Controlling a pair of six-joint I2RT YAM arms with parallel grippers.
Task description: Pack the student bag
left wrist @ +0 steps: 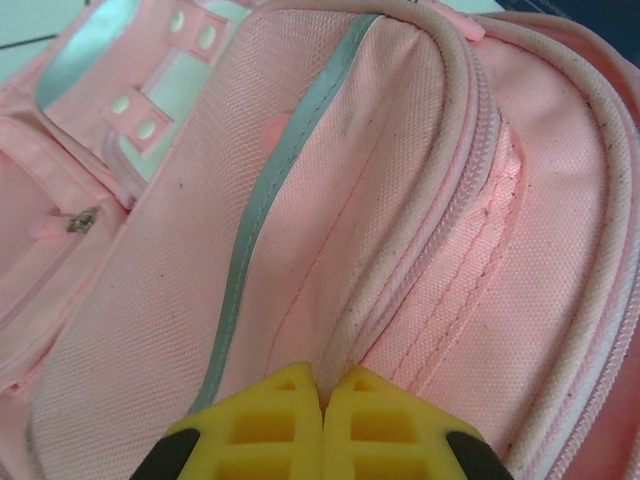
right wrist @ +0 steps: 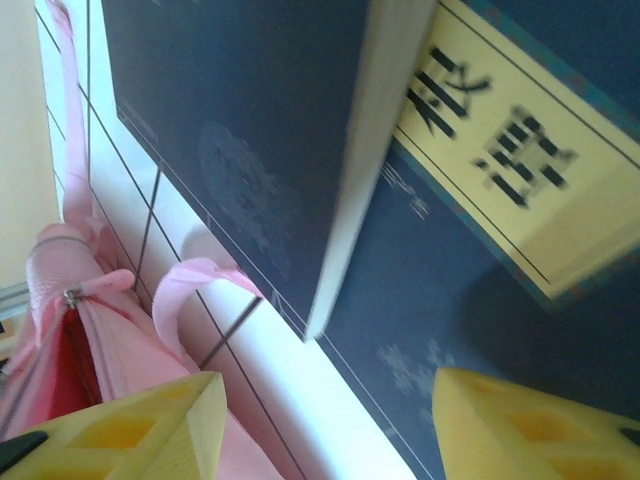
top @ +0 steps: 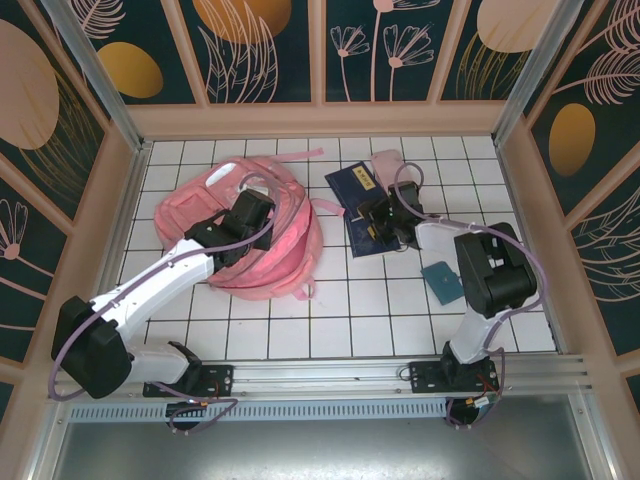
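Pinching a seam fold of the student bag [top: 285,240] at ten o'clock on the table [top: 330,320] with the left gripper [left wrist: 322,385], jaws pressed together. Straddling the dark blue books [top: 352,185] at one o'clock with the right gripper [right wrist: 330,420], jaws apart, nothing held. Likely trouble: closing on just the upper book and leaving the lower one; or losing the thin fold, so that the bag sags.
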